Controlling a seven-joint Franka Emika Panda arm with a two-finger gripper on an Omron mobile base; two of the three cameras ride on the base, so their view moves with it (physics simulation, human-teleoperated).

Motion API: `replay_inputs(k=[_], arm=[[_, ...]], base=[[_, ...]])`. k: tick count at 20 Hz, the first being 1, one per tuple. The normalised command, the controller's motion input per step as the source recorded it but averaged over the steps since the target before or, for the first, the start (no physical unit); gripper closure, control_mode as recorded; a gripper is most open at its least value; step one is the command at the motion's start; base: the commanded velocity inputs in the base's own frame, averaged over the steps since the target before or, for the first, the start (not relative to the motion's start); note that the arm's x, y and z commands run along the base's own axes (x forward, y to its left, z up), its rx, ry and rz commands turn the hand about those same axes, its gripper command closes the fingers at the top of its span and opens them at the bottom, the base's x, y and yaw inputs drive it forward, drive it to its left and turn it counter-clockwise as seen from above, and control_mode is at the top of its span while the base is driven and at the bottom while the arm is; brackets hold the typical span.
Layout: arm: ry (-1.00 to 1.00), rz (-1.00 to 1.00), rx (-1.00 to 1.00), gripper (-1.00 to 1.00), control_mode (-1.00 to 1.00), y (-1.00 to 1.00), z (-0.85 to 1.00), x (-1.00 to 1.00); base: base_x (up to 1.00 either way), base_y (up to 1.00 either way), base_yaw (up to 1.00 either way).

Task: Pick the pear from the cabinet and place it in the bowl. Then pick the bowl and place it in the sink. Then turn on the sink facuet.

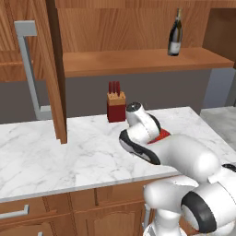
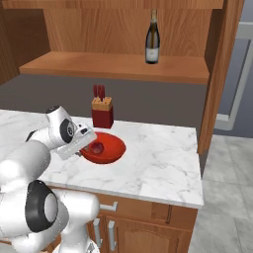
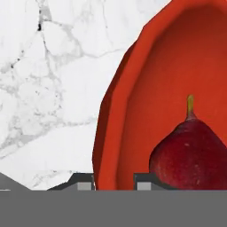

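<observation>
Glossy white rounded shells are seen on the arm, joined by dark grey bands at each joint. Two small dark fingertips, grey-faced, are shown.

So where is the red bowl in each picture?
Left base view: a red sliver of the bowl shows right of centre, mostly hidden behind the robot's arm.
Right base view: bowl left of centre on the counter, pear inside.
Hand view: bowl on the right, rim between the gripper fingertips.
Shared landmark: the knife block just behind it.

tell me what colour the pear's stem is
Yellowish tan, above the dark red pear; clearest in the hand view.
</observation>
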Motion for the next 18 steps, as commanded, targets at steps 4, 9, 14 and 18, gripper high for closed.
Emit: replay_inputs(k=[4,9,14,18], arm=[[-0.10,0.45,-0.06,1.00,-1.00,0.00,1.00,-0.89],[-0.07,0.45,-0.09,1.00,-1.00,0.00,1.00,-1.00],[-0.10,0.42,-0.11,1.00,-1.00,0.00,1.00,-0.98],[0.00,0.07,0.00,1.00,-1.00,-0.03,1.00,-0.57]], base=[[0.00,0.00,0.00],[0.00,0.00,0.00],[0.00,0.00,0.00],[0.00,0.00,0.00]])
